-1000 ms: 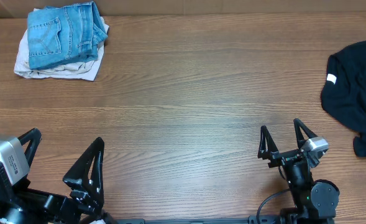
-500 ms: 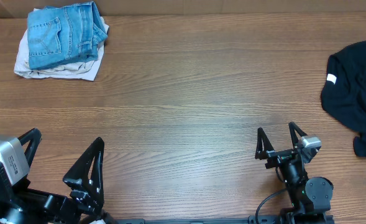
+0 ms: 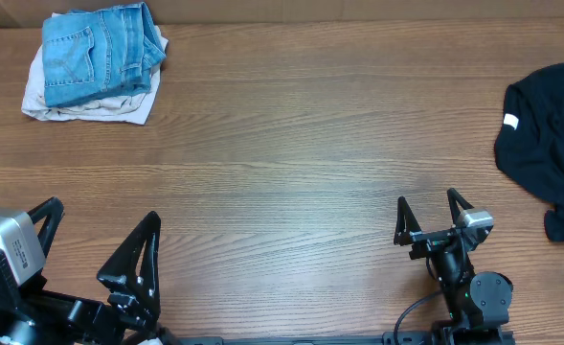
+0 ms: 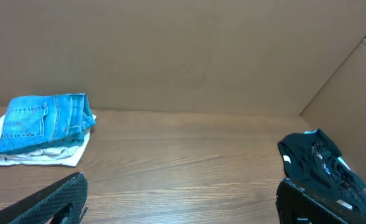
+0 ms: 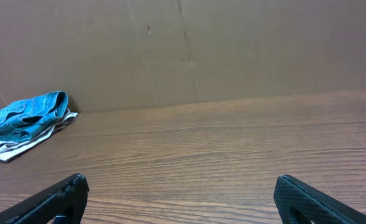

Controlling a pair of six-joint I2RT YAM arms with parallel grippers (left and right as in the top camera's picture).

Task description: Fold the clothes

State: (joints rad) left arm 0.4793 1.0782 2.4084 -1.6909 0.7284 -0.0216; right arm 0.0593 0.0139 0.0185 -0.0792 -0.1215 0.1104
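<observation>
Folded light-blue jeans (image 3: 97, 52) lie on an off-white garment (image 3: 90, 107) at the table's far left corner. They also show in the left wrist view (image 4: 40, 120) and the right wrist view (image 5: 22, 112). A crumpled black garment with a white tag (image 3: 550, 134) lies at the right edge, also in the left wrist view (image 4: 319, 162). My left gripper (image 3: 100, 240) is open and empty at the near left. My right gripper (image 3: 427, 209) is open and empty at the near right, left of the black garment.
Brown cardboard walls (image 4: 183, 50) stand behind and to the right of the wooden table (image 3: 291, 144). Bare wood lies between the two clothes piles.
My right gripper has pulled back slightly toward the near edge and a little left. The left arm and the clothes have not moved.
</observation>
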